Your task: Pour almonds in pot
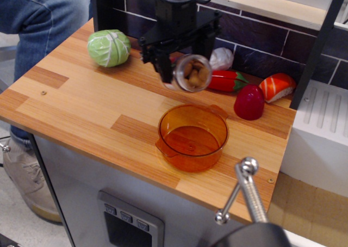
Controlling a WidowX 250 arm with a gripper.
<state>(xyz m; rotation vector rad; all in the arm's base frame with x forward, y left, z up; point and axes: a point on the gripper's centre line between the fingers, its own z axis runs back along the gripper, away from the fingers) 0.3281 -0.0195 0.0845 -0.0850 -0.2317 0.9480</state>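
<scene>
My gripper (182, 59) is shut on the clear plastic jar (190, 73) and holds it in the air above the far rim of the pot. The jar is tipped nearly on its side, with its open mouth facing the camera. Brown almonds (194, 73) show inside the mouth, and none have left the jar. The translucent orange pot (192, 136) stands on the wooden counter just below and in front of the jar. It has two small side handles and looks empty.
A green cabbage toy (109, 47) lies at the back left. Behind the jar are an ice-cream cone toy (222, 57), a red pepper toy (225, 81), a red rounded toy (249, 102) and a salmon sushi toy (276, 87). A metal handle (244, 192) juts up at the front right.
</scene>
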